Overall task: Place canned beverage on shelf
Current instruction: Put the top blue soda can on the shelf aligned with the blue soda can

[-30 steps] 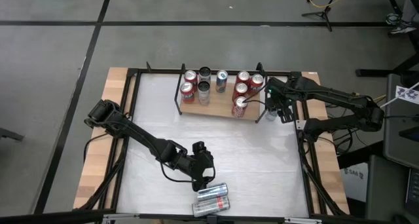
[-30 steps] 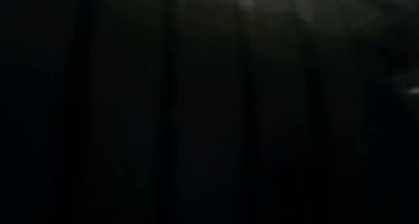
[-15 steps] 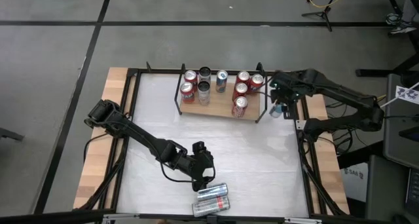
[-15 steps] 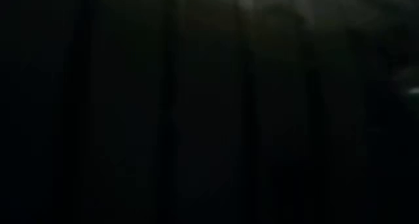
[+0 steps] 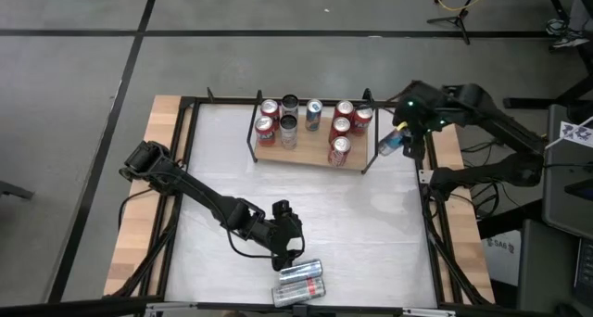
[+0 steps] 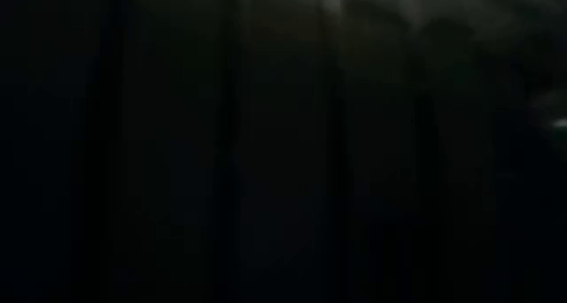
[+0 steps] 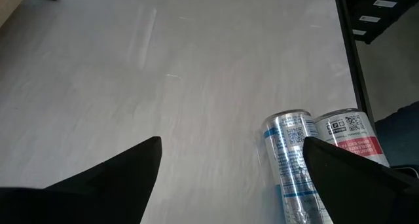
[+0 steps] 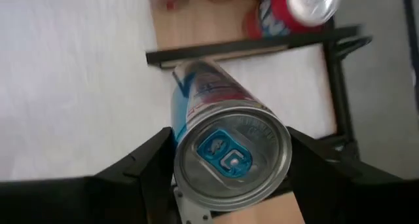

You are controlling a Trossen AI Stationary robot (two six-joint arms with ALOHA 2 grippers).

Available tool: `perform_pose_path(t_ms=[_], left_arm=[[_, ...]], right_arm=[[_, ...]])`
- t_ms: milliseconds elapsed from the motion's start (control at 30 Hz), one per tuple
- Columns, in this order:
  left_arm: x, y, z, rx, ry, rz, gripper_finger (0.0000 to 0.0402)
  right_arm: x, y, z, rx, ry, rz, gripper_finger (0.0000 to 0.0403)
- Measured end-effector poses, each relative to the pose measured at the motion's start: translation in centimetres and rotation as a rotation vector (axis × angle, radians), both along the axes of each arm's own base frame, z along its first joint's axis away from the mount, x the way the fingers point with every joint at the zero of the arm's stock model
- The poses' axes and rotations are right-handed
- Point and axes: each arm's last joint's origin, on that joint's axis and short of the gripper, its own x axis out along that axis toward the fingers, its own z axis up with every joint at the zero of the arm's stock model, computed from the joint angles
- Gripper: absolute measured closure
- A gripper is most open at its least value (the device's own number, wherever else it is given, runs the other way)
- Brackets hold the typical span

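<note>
The shelf [image 5: 310, 152], a small wooden board with black rod brackets, stands at the table's far middle and carries several upright cans [image 5: 340, 125]. Just right of it, my right gripper [image 5: 391, 141] is shut on a blue and silver can [image 8: 226, 145] above the table. The shelf's end bracket [image 8: 249, 50] shows below that can. My left gripper [image 5: 287, 255] hovers open near the table's near edge, just short of two cans lying on their sides: a silver-blue one [image 7: 294, 162] and a silver-red one [image 7: 350, 135]. The low view is dark. My right gripper pinches the blue and silver can between its two fingers [image 8: 154, 162], one on each side of the wall near its top end [image 8: 196, 116]. The fingers come from above, pointing steeply down. The can is lifted clear of the table and tilted, its lid facing the wrist.
The table's black frame rails [image 5: 426, 183] run along both sides, with wooden strips [image 5: 139, 215] outside them. White tabletop [image 5: 352, 224] lies between the shelf and the two lying cans.
My right gripper has risen from the table beside the shelf's right end, rolling as it went and carrying the blue and silver can up with it. The can now hangs tilted, clear of the table. The left arm kept still.
</note>
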Motion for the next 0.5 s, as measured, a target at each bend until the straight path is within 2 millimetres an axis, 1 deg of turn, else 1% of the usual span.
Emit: perform_pose_path(t_ms=[233,500], left_arm=[[0.0,0.0,0.0,0.0,0.0,0.0,0.0038],[0.0,0.0,0.0,0.019,0.0,-0.018,0.0038]], right_arm=[[-0.6,0.2,2.8,-0.081,-0.087,-0.035,0.0162],[-1.3,0.3,4.9,-0.158,-0.153,-0.055,0.0162]])
